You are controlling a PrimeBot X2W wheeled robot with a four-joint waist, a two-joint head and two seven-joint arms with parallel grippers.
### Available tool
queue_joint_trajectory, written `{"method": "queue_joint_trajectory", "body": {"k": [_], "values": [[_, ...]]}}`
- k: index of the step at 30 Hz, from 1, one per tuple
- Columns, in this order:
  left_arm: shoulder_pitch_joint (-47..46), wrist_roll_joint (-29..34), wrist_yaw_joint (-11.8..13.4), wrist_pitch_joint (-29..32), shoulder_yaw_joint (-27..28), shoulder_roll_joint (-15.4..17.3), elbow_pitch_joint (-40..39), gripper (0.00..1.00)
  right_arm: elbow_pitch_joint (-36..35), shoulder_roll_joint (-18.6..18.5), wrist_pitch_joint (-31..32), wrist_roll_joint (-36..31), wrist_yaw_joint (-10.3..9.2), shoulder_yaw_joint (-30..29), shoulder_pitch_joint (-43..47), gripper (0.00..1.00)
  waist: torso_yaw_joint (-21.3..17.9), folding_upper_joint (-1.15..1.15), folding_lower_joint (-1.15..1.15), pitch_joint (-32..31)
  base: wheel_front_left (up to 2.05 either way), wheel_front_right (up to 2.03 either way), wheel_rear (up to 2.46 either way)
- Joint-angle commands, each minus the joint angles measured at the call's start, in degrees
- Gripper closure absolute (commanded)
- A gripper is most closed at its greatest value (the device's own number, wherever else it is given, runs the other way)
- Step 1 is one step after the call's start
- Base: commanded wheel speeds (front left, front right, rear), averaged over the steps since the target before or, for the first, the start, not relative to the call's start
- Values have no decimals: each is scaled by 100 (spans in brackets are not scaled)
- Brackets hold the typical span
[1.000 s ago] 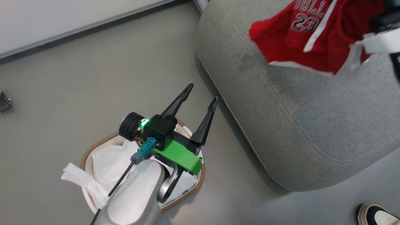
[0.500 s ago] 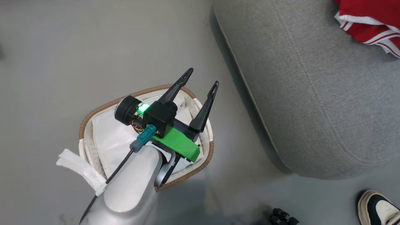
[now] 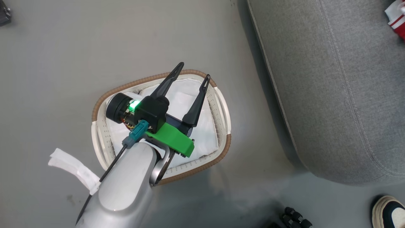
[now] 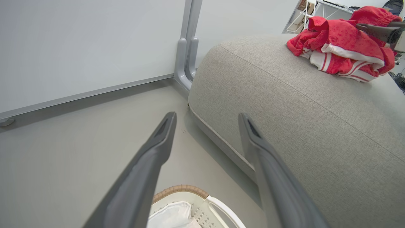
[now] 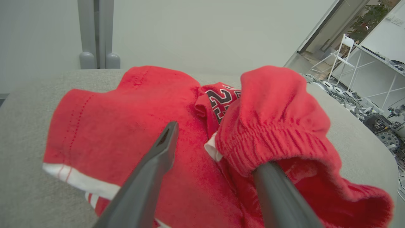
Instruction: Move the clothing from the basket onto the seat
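Clothing (image 5: pixel 126 133) now on seat (image 4: pixel 284 126); "23" (image 5: pixel 221 98) legible

A smooth grey floor (image 3: pixel 57 63) is running out to a pale wall (image 4: pixel 79 41) where a grey post (image 4: pixel 186 47) is standing, while at the far right a white folding chair (image 5: pixel 343 52) and table (image 5: pixel 381 61) are sitting near a leafy plant (image 5: pixel 364 19).

Grey floor (image 3: pixel 57 63) carries the basket (image 3: pixel 222 107), and the seat (image 3: pixel 332 95) stands near it, a shoe (image 3: pixel 387 210) by its corner; up on the seat, the clothing (image 4: pixel 341 53) sits heaped
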Motion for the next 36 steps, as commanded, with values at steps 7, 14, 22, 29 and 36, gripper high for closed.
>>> {"method": "queue_joint_trajectory", "body": {"k": [7, 14, 22, 29, 36], "values": [[384, 63, -11, -5, 451, -40, -38, 0, -1197, 349, -10, 334, -8, 380, 1278, 0, 151, 0, -1, -697, 0, 0, 0], [1021, 129, -9, -5, 1249, -84, -54, 0, -2426, 747, -11, 453, -8, 977, 2324, 0, 421, 0, -1, -1389, 0, 0, 0], [1706, 138, -10, -5, 1819, -115, -21, 0, -2526, 1037, -12, 426, -8, 670, 2984, 0, 822, 0, -1, -1973, 0, 0, 0], [2226, 166, -10, -5, 2212, -151, -126, 0, -2232, 1313, -12, 176, -8, -43, 3556, 0, 997, 0, -1, -2375, 0, 0, 0], [2677, 281, -11, -5, 2705, -169, -215, 0, -2246, 1681, -12, -88, -8, -545, 4308, 0, 1081, 0, -1, -2829, 0, 0, 0]]}}
